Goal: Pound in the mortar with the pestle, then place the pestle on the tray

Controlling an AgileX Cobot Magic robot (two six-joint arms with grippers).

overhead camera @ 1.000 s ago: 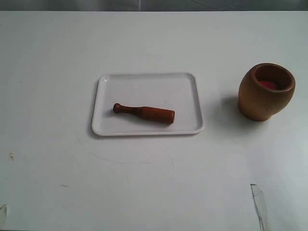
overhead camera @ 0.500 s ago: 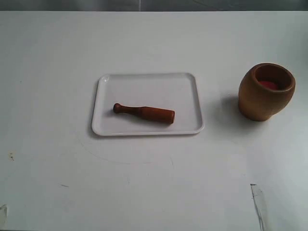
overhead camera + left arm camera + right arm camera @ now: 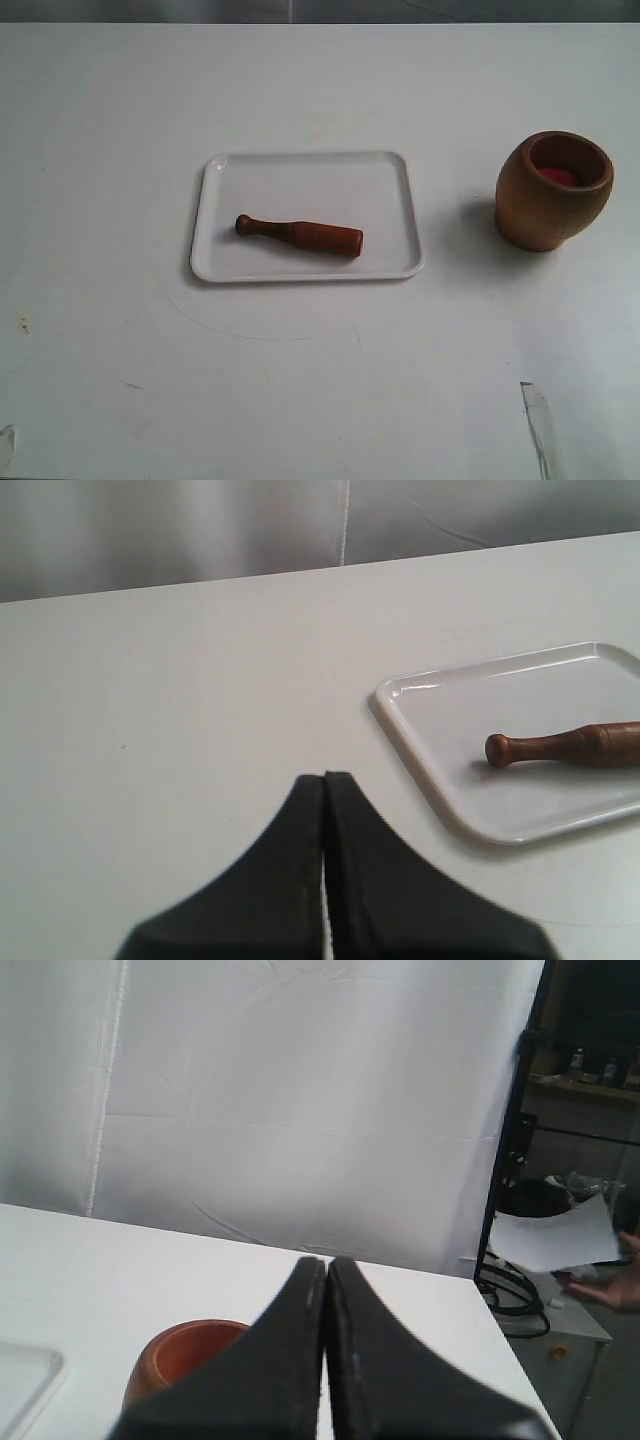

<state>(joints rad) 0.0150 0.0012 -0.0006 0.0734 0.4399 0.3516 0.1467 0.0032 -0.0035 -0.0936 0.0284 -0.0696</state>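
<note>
So the big white table (image 3: 320, 400) is mostly bare. Sitting a bit left of the middle is the flat white rectangular tray with rounded corners and a low rim (image 3: 400, 190), the widest thing out there. Well off to its right stands the rounded barrel-shaped light-brown wooden mortar (image 3: 545, 205), upright, mouth open, with something red down inside.

The short dark reddish-brown wooden pestle (image 3: 300, 233) is lying flat on the tray, toward its near half, knob end pointing left and thick end pointing right.

Both arms hang back near the front edge and don't show from the room view. The left hand (image 3: 325, 780) has its two black fingers pressed flat together with nothing between them, and the pestle sits ahead of it and off to the right, well apart, on the tray (image 3: 420, 770). The right hand (image 3: 327, 1265) is pinched closed on nothing too, parked just short of the mortar (image 3: 185, 1355).

My guess on handling: the pestle (image 3: 570, 746) looks like solid turned wood, so stiff, fairly light, not fragile, but smooth and round, so it could roll or slip. I'd grab it across the middle of the shaft, just past the thin neck, leaving the thick end free for pounding. Whichever hand goes needs to open first.
</note>
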